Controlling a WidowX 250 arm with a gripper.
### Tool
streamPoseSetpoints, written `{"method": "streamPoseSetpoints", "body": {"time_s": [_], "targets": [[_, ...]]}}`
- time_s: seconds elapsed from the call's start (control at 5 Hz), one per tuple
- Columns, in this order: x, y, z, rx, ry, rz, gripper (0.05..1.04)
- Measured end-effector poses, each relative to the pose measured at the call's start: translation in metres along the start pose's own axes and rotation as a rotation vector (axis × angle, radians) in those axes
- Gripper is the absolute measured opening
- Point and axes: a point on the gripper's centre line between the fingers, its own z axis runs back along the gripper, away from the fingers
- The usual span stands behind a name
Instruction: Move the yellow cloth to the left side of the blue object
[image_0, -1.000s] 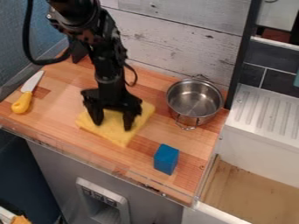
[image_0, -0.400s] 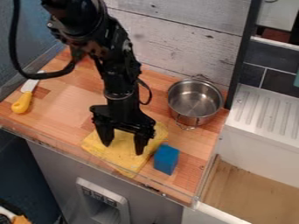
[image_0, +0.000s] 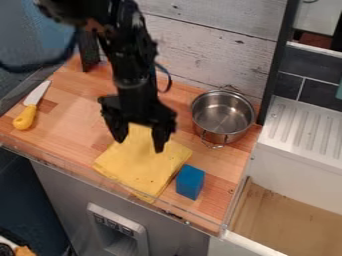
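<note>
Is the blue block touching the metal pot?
Apart. The camera view shows wooden counter between the blue block and the metal pot, beyond the pot's near handle.

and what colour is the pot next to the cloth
The pot is silver, bare shiny metal, best seen in the camera view.

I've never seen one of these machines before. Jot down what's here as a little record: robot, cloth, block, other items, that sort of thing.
Robot gripper: black gripper over the cloth, its two fingers apart
Cloth: yellow cloth, lying on the counter
Block: blue block, at the cloth's right in the picture
Gap between cloth and block: very small or none; cannot tell if they touch
Cookware: metal pot, upright, farther back
Utensil: knife with yellow handle, at the counter's left
</note>
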Motion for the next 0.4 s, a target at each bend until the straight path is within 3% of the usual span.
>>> {"method": "streamPoseSetpoints", "body": {"time_s": [0.2,0.4], "targets": [[0.003,-0.001,0.032,0.004,-0.069,-0.023,1.0],[0.005,0.002,0.043,0.045,-0.084,-0.055,1.0]]}}
